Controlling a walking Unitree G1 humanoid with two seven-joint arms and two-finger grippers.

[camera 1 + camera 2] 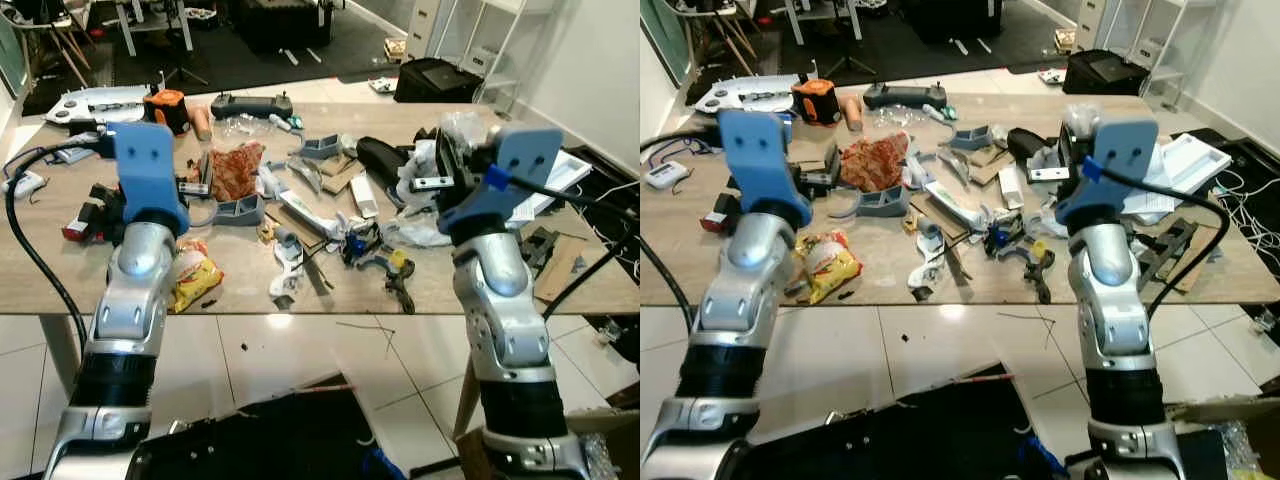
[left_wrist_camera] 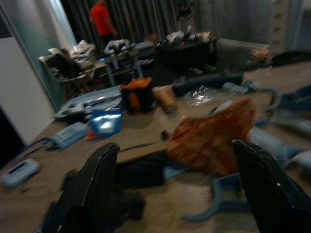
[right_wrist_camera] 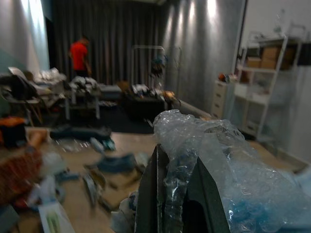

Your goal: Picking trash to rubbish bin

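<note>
right end effector (image 3: 177, 204) around bubble wrap (image 3: 218, 160)

Clutter crowds the table (image 1: 30, 270) centre: red wrapper (image 1: 236, 168), grey parts (image 1: 300, 210), clamps (image 1: 385, 268). The table's near left edge lies bare beside the yellow packet (image 1: 195, 280).

silver arms (image 1: 135, 290), blue wrist housings (image 1: 150, 165)

left claw (image 2: 175, 189) spread wide, right claw (image 3: 177, 194) clamped, both arms raised
</note>
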